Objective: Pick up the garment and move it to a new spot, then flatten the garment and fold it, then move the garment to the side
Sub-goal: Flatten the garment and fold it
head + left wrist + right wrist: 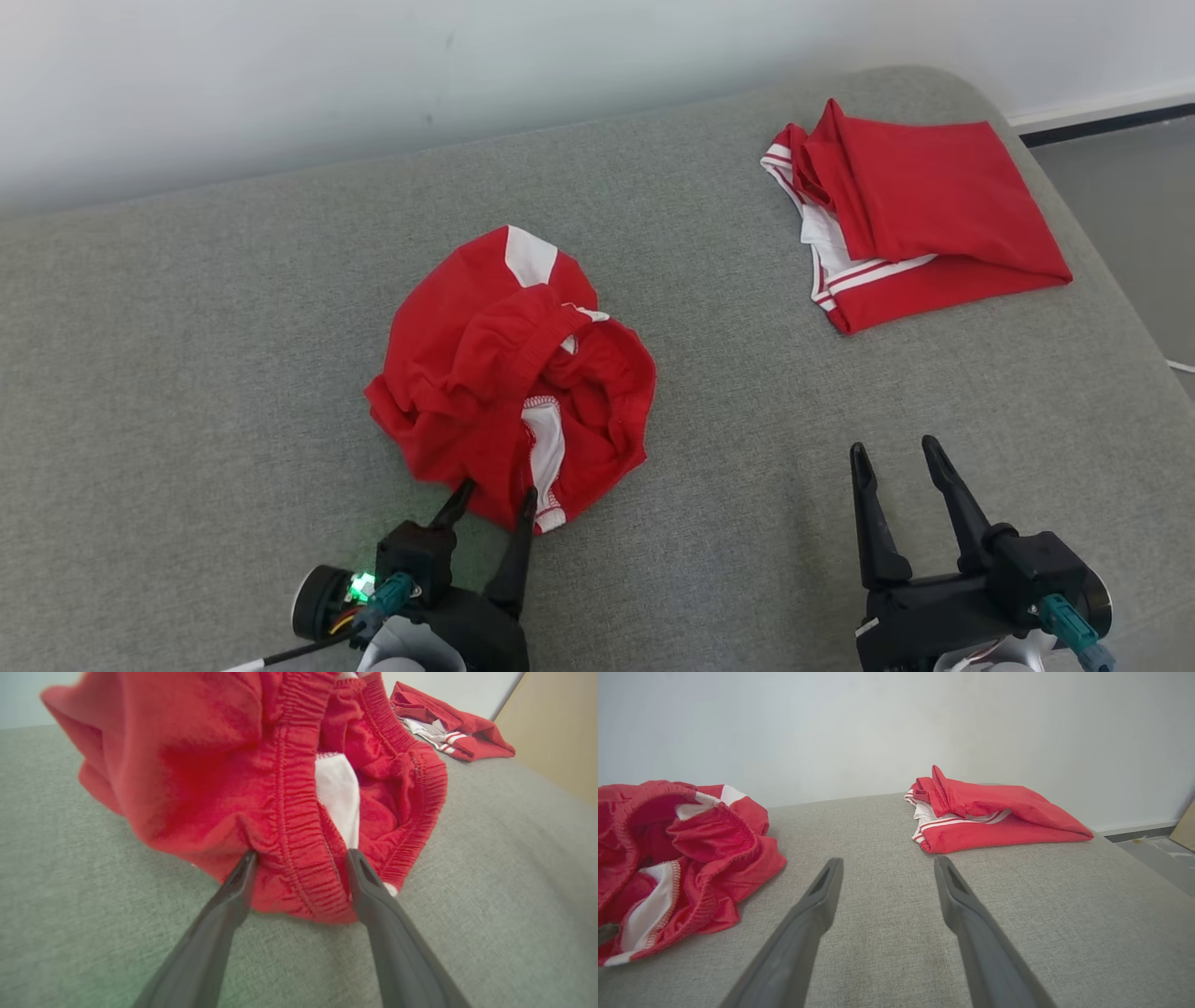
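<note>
A crumpled red garment [509,373] with white panels and an elastic waistband lies bunched in the middle of the grey cushion [187,373]. My left gripper [497,493] is open at its near edge, one finger on each side of the waistband hem [299,882]. The fabric sits between the fingers, which have not closed on it. My right gripper [896,453] stands open over bare cushion to the right of the heap, with nothing between its fingers [826,891]. The crumpled garment [668,858] also shows at the left of the right wrist view.
A second red garment [920,215] with white stripes lies folded at the far right of the cushion, also visible as a folded red garment [994,816] in the right wrist view. A pale wall runs behind. The cushion's right edge drops to grey floor [1130,205].
</note>
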Controlling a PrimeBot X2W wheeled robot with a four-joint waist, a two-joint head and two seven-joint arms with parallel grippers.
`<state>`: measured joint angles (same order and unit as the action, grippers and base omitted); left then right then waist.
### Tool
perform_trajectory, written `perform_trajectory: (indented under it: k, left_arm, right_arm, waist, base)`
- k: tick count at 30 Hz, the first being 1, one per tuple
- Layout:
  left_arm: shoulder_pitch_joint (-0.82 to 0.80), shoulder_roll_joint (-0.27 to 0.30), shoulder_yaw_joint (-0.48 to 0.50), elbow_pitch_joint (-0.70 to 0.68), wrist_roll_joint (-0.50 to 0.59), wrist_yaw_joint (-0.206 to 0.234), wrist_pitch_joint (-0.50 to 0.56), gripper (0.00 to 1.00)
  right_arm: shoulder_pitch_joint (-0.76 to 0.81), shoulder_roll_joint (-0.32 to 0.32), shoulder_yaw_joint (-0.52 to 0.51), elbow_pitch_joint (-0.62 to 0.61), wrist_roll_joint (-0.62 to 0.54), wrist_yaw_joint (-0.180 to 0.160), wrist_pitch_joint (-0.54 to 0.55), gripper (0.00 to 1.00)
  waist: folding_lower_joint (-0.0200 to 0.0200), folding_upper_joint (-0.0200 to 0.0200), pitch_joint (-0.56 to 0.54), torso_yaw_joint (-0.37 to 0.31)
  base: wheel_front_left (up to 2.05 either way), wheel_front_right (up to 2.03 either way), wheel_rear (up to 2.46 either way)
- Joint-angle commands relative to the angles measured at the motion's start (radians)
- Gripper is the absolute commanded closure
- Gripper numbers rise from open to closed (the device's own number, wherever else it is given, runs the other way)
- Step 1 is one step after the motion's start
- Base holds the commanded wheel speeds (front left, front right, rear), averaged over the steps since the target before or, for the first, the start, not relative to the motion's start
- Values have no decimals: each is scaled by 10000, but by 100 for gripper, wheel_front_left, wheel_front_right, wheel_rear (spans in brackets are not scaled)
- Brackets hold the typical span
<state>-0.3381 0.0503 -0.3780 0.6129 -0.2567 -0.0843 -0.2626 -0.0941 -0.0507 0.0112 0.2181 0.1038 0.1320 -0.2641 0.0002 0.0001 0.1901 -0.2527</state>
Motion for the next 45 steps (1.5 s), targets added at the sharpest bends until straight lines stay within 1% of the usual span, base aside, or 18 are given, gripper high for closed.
perform_trajectory:
  k: [1, 3, 5, 9, 10, 13, 16, 17, 22, 24, 25, 28, 32, 33, 34, 35, 41, 45]
  left_arm:
    - [-188, 2, -10, 4, -164, 50, -29, 100]
    - [-240, 7, -111, 30, -220, 27, -29, 100]
    - [-345, 5, -240, -225, -437, -29, -29, 100]
    - [-440, 5, -771, -1091, -1006, -170, -29, 100]
    - [-242, 9, -1130, -3278, -1756, 169, -29, 100]
    - [247, 35, -689, -3789, -1665, 361, -29, 100]
    - [975, 276, -99, -4155, -1651, 557, -29, 100]
    - [975, 276, -99, -4155, -1651, 557, -29, 100]
    - [2400, 680, 914, -3996, -1919, 663, -29, 100]
    - [2758, 865, 1246, -3693, -1756, 704, -30, 100]
    - [2921, 828, 1457, -3484, -1876, 699, -29, 100]
    - [3107, 830, 2018, -3026, -1758, 581, -29, 100]
    - [2911, 678, 2613, -2623, -1530, 324, -29, 100]
    - [2864, 658, 2688, -2505, -1424, 281, -29, 81]
    - [2821, 646, 2715, -2386, -1292, 211, -29, 20]
    - [2750, 602, 2774, -2367, -1208, 171, -29, 0]
    - [3325, 346, 3211, -2489, -900, 44, -29, 0]
    - [3806, 197, 3309, -3225, -641, -84, -29, 0]
  right_arm:
    - [-28, 13, -24, 20, -1, -21, 4, 0]
    - [1, 12, -79, 15, -31, -21, 4, 0]
    - [58, 16, -116, -1, -64, -21, 5, 0]
    - [155, 13, -209, 12, -84, -21, 5, 0]
    - [435, 12, -430, 60, -120, -21, 5, 0]
    - [532, 15, -431, 61, -142, -21, 5, 0]
    - [609, 9, -428, 75, -155, -21, 5, 0]
    - [609, 9, -428, 75, -155, -21, 5, 0]
    - [666, 12, -363, 93, -219, -21, 5, 0]
    - [680, 7, -353, 100, -239, -21, 5, 0]
    - [681, 10, -354, 108, -234, -21, 4, 0]
    - [686, 10, -350, 129, -279, -21, 5, 0]
    - [706, 10, -352, 176, -323, -21, 5, 0]
    - [712, 10, -357, 189, -327, -21, 5, 0]
    - [722, 9, -354, 204, -328, -21, 5, 0]
    - [740, 10, -347, 214, -325, -21, 5, 0]
    - [848, 12, -296, 193, -174, -21, 4, 0]
    - [855, 10, -366, 145, -121, -21, 4, 0]
  waist:
    - [-2, -1, 0, -33]
    - [-2, -1, -61, 7]
    - [-2, -1, -146, 90]
    - [-2, -1, -357, 432]
    - [-2, -1, -798, 1610]
    - [-2, -1, -951, 2049]
    - [-2, -1, -1061, 2366]
    - [-2, -1, -1061, 2366]
    - [-2, -1, -1115, 2640]
    - [-2, -1, -1102, 2666]
    - [-2, -1, -1095, 2677]
    - [-2, -1, -1078, 2671]
    - [-2, -1, -1090, 2657]
    - [-2, -1, -1102, 2654]
    - [-2, -1, -1120, 2650]
    - [-2, -1, -1145, 2649]
    - [-2, -1, -1279, 2638]
    - [-2, -1, -1206, 2682]
  base:
    - [0, 0, 0]
    - [0, 0, 0]
    - [0, 0, 0]
    - [0, 0, 0]
    - [0, 0, 0]
    - [0, 0, 0]
    - [0, 0, 0]
    - [0, 0, 0]
    - [0, 0, 0]
    - [0, 0, 0]
    - [0, 0, 0]
    - [0, 0, 0]
    - [0, 0, 0]
    - [0, 0, 0]
    - [0, 0, 0]
    - [0, 0, 0]
    - [0, 0, 0]
    - [0, 0, 0]
